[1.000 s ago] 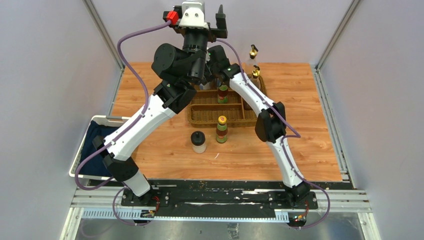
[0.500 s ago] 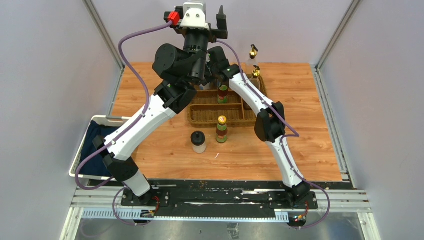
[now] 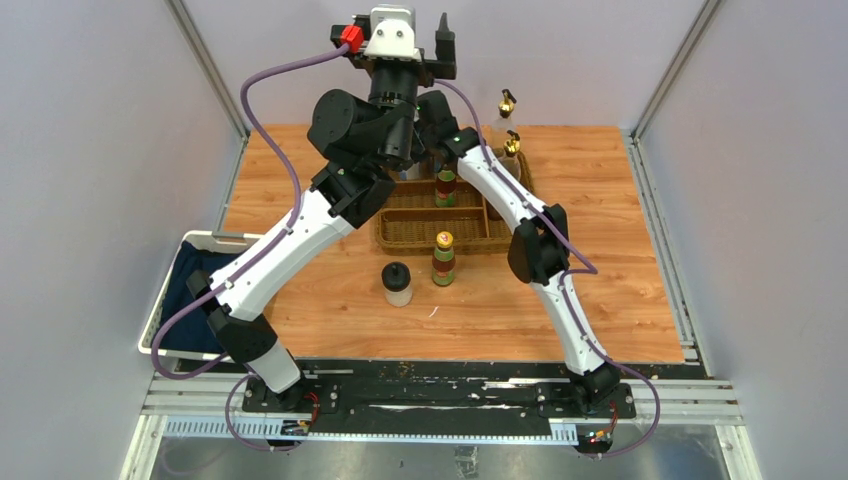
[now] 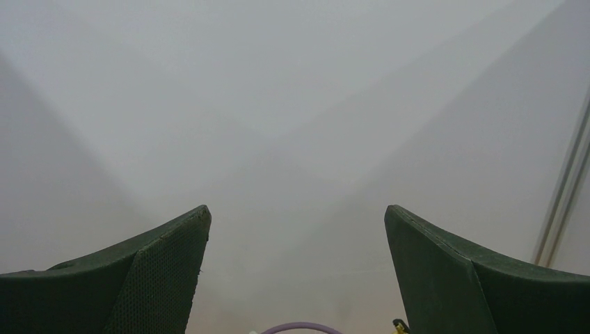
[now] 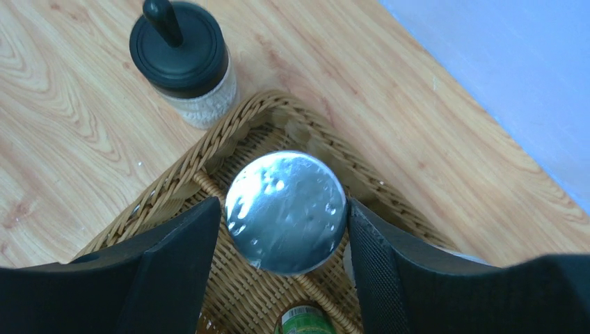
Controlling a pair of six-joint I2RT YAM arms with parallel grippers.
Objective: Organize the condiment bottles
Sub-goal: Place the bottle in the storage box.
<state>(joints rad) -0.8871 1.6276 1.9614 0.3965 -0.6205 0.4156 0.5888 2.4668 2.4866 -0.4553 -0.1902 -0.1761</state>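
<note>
Left gripper [image 4: 298, 216]: raised high, facing wall, jaws wide apart, holding nothing. Near table front: 1 black-lidded jar [image 3: 397, 284], 1 sauce bottle [image 3: 443, 258] just right of it, both outside wicker tray [image 3: 405, 240]. Right gripper [image 5: 284, 205]: fingers flank silver-lidded shaker [image 5: 286, 229] in tray's corner compartment; clamped or loose, cannot tell. 2 cruets [image 3: 512, 143] at tray's far right corner.

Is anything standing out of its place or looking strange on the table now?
Nothing looks spilled or tipped. Three containers stand outside the wicker tray: a black-lidded jar and a sauce bottle on the table before it, and a second black-lidded jar beside its corner in the right wrist view.
</note>
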